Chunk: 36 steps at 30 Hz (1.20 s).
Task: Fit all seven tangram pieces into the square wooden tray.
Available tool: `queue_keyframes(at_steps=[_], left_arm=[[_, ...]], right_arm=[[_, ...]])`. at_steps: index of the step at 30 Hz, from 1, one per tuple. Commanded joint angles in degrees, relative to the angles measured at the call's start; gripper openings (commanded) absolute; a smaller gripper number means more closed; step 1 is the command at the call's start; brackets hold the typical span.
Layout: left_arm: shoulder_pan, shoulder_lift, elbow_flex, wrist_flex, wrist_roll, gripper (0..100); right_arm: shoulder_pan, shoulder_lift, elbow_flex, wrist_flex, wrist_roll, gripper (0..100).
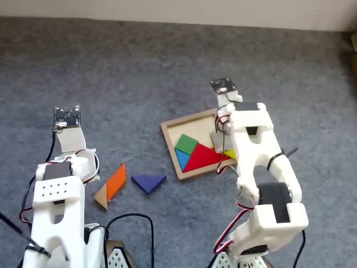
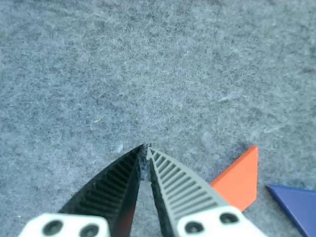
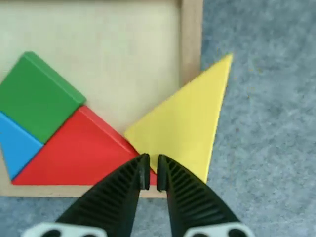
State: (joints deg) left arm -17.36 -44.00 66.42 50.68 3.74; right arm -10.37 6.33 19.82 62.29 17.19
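The square wooden tray (image 3: pixel 190 39) holds a green square (image 3: pixel 39 94), a light blue triangle (image 3: pixel 17 145) and a red triangle (image 3: pixel 79 153), packed together in one corner. A yellow triangle (image 3: pixel 187 123) lies askew across the tray's rim, partly inside and partly over the carpet. My right gripper (image 3: pixel 151 173) is slightly open, its tips at the yellow triangle's short edge beside the red piece. From above, the right arm (image 1: pixel 254 145) covers that side of the tray (image 1: pixel 187 120). My left gripper (image 2: pixel 146 150) is shut and empty over bare carpet, close to the orange parallelogram (image 2: pixel 239 180).
On the grey carpet left of the tray lie the orange parallelogram (image 1: pixel 116 181), a tan triangle (image 1: pixel 101 196) touching it, and a dark blue triangle (image 1: pixel 148 182). The left arm (image 1: pixel 61 184) stands just left of them. A wall edge runs along the far side.
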Motion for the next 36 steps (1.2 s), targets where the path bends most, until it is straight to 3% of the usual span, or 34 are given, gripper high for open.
queue_keyframes(at_steps=[1, 9, 18, 28, 36], left_arm=[[-0.75, -1.27, -0.22, -0.88, -0.53, 0], [-0.75, -1.27, -0.22, -0.88, -0.53, 0], [-0.75, -1.27, -0.22, -0.88, -0.53, 0], [-0.75, -1.27, -0.22, -0.88, -0.53, 0], [-0.75, -1.27, -0.22, -0.88, -0.53, 0]], right_arm=[[-1.45, -2.42, -0.04, -3.47, 0.44, 4.5], [-3.47, -0.40, -1.01, -3.74, 0.35, 4.5], [-3.65, -7.96, -7.25, 5.41, 0.62, 4.5], [1.71, -3.03, -0.92, -9.54, 0.62, 4.5], [-0.31, 1.45, -0.22, -8.48, 0.26, 4.4]])
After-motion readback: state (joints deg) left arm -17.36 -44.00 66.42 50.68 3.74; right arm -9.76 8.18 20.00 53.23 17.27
